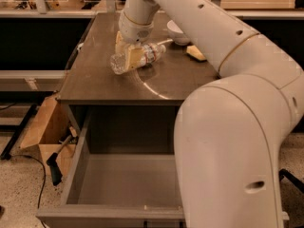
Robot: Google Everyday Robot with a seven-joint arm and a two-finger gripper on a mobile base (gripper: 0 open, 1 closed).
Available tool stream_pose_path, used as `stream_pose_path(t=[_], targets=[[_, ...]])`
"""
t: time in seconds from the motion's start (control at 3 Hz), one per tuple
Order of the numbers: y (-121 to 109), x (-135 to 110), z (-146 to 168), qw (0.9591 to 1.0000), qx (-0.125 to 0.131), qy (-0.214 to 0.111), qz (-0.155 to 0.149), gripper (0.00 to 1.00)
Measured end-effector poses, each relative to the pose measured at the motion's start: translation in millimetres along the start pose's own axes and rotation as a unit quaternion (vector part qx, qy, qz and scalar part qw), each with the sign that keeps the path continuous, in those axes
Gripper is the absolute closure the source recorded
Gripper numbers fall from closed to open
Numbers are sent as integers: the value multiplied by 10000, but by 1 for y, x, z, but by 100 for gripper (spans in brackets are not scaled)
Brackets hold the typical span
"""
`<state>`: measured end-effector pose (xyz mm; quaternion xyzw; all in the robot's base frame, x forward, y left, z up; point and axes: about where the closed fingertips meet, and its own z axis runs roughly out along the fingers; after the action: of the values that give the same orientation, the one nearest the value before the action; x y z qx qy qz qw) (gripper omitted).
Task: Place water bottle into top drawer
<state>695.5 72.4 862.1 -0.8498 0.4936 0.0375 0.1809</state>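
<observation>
While gripper [129, 57] clasps water bottle [151, 54] over tabletop [97, 77], top drawer [76, 175] stands open.

Lab workroom, metal worktable [95, 82], benches [259, 3] behind, cardboard box [40, 133], end effector [129, 57] clasping water bottle [153, 52] over it

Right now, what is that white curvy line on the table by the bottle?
Camera view: that is part of a white circle marked on the table top in front of the water bottle. The gripper holds the bottle there, fingers shut on it. The open top drawer below lies in dim shadow.
</observation>
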Motion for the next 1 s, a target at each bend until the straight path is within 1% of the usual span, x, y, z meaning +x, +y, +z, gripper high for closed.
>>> stream_pose_path(t=[0.33,0.67,1.0], targets=[[6,-5,-31,9999,134,-26,-55,100],[16,-16,-67,9991,308,-125,-257,100],[33,-29,-94,9971,434,-366,-515,100]])
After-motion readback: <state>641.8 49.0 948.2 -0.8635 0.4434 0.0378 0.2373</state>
